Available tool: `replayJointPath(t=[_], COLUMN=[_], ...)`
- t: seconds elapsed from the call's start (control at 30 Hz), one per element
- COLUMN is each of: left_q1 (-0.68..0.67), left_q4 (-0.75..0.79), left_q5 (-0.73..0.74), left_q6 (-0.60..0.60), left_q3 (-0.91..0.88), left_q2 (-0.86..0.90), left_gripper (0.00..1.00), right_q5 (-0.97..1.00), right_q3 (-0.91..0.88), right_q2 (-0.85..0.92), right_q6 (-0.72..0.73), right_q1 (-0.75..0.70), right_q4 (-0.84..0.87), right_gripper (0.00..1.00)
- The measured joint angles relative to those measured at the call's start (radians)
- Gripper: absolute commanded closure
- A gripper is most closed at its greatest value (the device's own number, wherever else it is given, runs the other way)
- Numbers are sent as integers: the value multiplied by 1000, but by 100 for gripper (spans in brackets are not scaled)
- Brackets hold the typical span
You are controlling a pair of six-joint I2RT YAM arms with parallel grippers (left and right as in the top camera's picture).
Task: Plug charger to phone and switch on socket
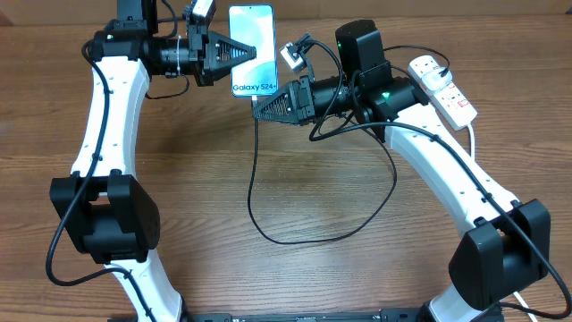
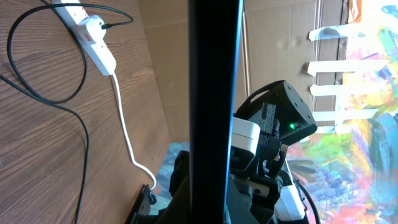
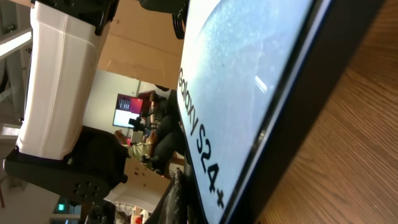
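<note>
The left claw [image 1: 248, 52] is pinching the phone [image 1: 251, 31] from its left side, holding it screen-up at the far edge of the tabletop [image 1: 206, 179], about mid-width; the right claw [image 1: 257, 105] is pressing together on the charger [image 1: 252, 188] just at the phone's near end; the black cable is trailing toward the near edge, then looping round to the socket [image 1: 444, 88] lying toward the far right corner.
</note>
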Motion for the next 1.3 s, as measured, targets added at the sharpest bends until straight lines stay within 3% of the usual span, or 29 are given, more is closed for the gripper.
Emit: replayJointPath(t=[0.97,1.3], left_q1=[0,9], left_q4=[3,7], left_q5=[10,11], left_q6=[0,-3], left_q3=[0,0], left_q2=[0,0], left_gripper=[96,96], right_q5=[6,13], right_q3=[0,0], right_q2=[0,0], right_q6=[11,74], right_q1=[-1,-1], right_q4=[-5,37], right_gripper=[96,96])
